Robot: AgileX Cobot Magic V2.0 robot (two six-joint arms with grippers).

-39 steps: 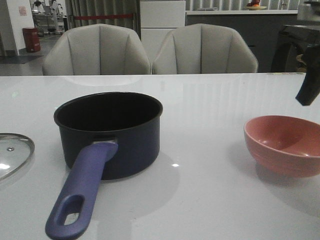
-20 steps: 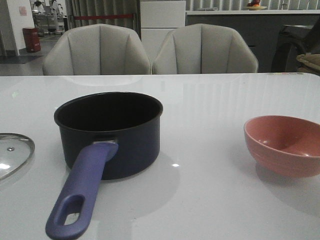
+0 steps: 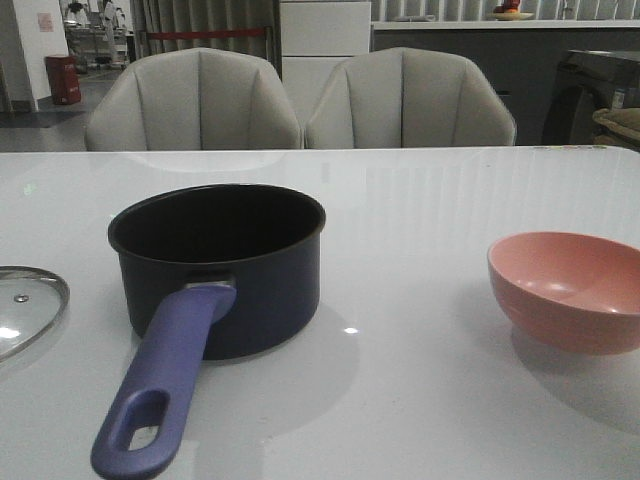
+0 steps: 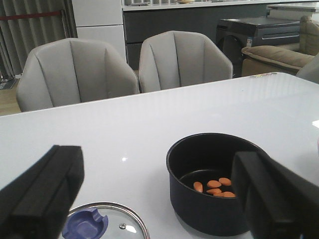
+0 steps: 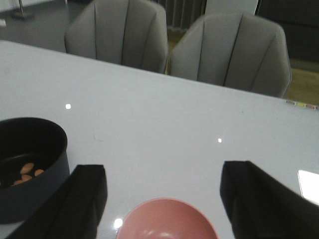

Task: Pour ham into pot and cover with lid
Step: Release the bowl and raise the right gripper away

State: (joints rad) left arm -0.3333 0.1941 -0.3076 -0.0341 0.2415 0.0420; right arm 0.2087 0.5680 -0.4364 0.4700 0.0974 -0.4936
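The dark navy pot stands left of centre on the white table, its blue-purple handle pointing toward me. Several orange-pink ham bits lie on its black bottom, also seen in the right wrist view as ham. The glass lid lies flat on the table left of the pot, its blue-purple knob up. My left gripper hangs open above the lid and pot, holding nothing. My right gripper is open over the pink bowl, empty. Neither gripper shows in the front view.
The pink bowl sits empty at the right, apart from the pot. Two grey chairs stand behind the table's far edge. A dark cabinet is at the back right.
A dark part of my right arm at the front view's right edge one second ago has left that view. Pot, lid and bowl have not moved.
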